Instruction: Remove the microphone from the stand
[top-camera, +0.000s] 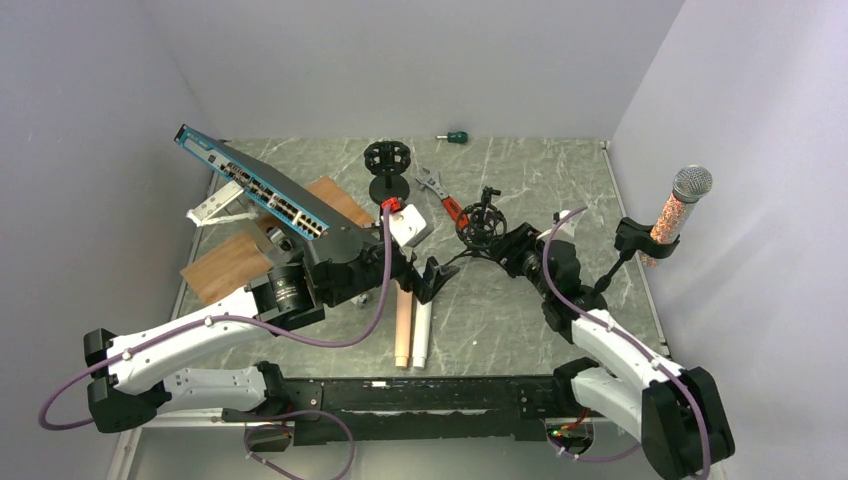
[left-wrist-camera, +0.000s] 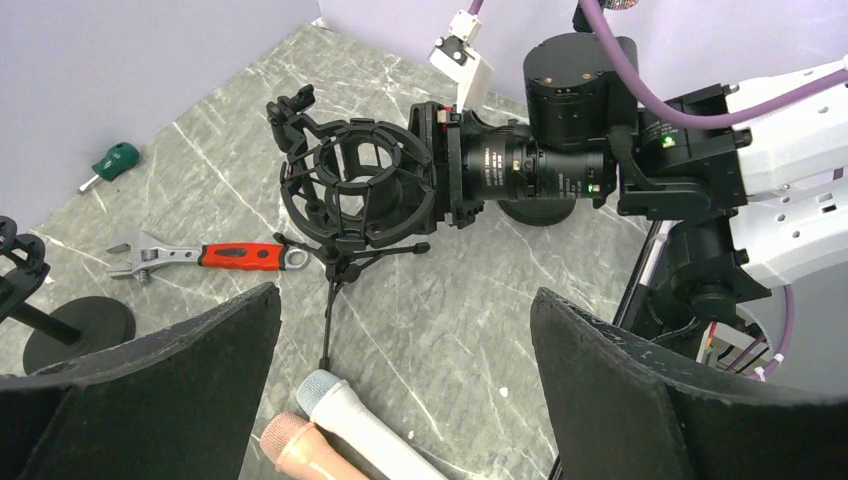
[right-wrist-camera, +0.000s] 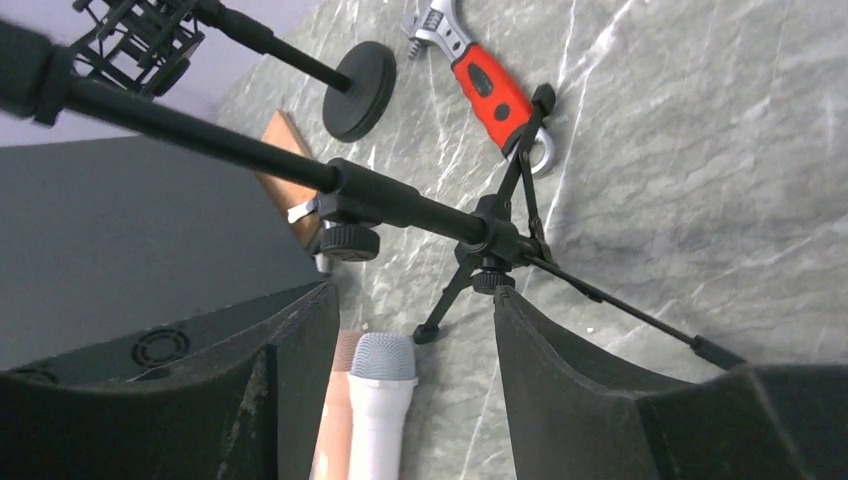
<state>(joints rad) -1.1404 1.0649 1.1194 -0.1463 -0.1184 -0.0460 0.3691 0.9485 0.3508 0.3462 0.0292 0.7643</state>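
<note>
**Microphone on stand: position and gripper states**

Top external: the microphone (top-camera: 678, 208) sits in the clip of its stand (top-camera: 636, 238) at the right edge of the table (top-camera: 557, 345), close to the right wall. Its long axis is tilted, silver grille highest and pointing up-right, glittery handle running down-left into the clip.

Left wrist: the left gripper (left-wrist-camera: 405, 295) is spread wide and empty. A shock-mount tripod (left-wrist-camera: 355, 185) stands ahead, and two loose mics (left-wrist-camera: 335, 425) lie below.

Right wrist: the right gripper (right-wrist-camera: 410, 295) is part open and empty, with the tripod's legs just beyond and a red wrench (right-wrist-camera: 485, 80) farther off.
</note>
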